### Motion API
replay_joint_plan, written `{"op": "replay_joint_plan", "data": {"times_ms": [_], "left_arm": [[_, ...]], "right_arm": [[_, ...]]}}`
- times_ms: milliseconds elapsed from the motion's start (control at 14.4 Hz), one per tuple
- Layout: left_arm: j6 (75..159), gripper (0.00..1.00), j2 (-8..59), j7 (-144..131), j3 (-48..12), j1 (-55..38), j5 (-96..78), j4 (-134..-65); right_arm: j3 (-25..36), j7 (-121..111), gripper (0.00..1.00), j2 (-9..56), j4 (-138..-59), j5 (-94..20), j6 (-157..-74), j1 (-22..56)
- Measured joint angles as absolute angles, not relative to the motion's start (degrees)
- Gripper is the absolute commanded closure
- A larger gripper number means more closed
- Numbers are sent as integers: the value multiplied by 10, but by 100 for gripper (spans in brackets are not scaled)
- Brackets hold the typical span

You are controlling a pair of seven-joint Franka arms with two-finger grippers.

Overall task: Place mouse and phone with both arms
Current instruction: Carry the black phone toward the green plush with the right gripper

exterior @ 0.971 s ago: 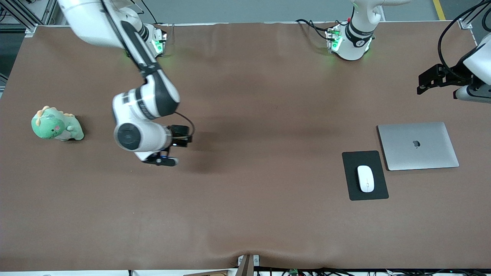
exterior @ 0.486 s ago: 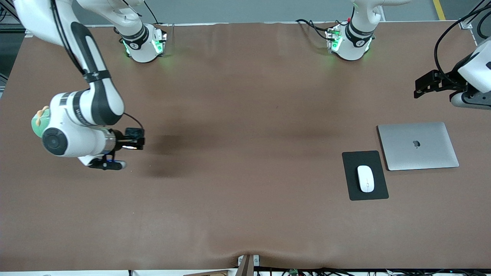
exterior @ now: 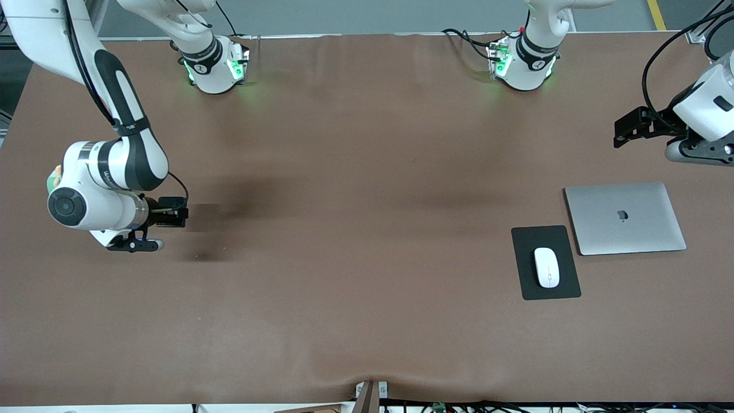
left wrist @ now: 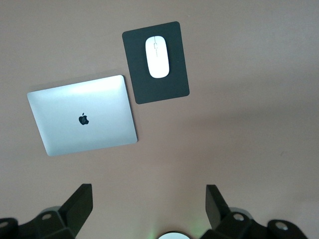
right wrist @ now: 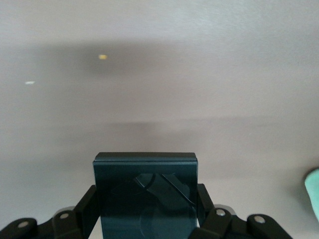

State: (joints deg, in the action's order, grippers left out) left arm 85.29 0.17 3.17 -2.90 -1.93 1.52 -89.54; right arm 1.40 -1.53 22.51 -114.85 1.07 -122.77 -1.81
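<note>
Phone (right wrist: pixel 145 191): clamped in right gripper (exterior: pixel 172 211), over bare table (exterior: pixel 355 287) at right arm's end, beside green plush (exterior: pixel 53 179)
Mouse (exterior: pixel 547 267): on mouse pad (exterior: pixel 559 287), beside laptop (exterior: pixel 625 218)
Left gripper (left wrist: pixel 149 209): spread wide, empty, above laptop; waiting
Risk: phone slipping from narrow pinch; wrist brushing plush
Room: broad open middle; table edge close by plush

Counts: two robot arms. Two grippers, the left gripper (left wrist: pixel 147 206) and the right gripper (right wrist: pixel 145 209). One white mouse (exterior: pixel 547 267). One black mouse pad (exterior: pixel 565 287). One closed silver laptop (exterior: pixel 625 218). One dark phone (right wrist: pixel 145 191), between the right gripper's fingers. One green plush toy (exterior: pixel 53 182), mostly hidden. One brown table (exterior: pixel 367 321).
</note>
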Motion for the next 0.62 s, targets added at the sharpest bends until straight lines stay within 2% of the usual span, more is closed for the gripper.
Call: {"op": "replay_joint_plan", "data": {"times_ms": [139, 486, 555, 624], "left_arm": [[858, 0, 1, 32, -29, -19, 16, -896], [861, 0, -6, 32, -31, -20, 16, -896], [861, 0, -8, 32, -32, -20, 16, -896], [861, 0, -9, 32, -32, -20, 16, -897]], "right_arm": [[14, -37, 100, 234, -1183, 12, -1279, -40], [14, -47, 100, 265, -1208, 12, -1323, -59], [14, -48, 85, 269, -1209, 12, -1326, -61], [13, -48, 53, 270, -1209, 12, -1326, -63]]}}
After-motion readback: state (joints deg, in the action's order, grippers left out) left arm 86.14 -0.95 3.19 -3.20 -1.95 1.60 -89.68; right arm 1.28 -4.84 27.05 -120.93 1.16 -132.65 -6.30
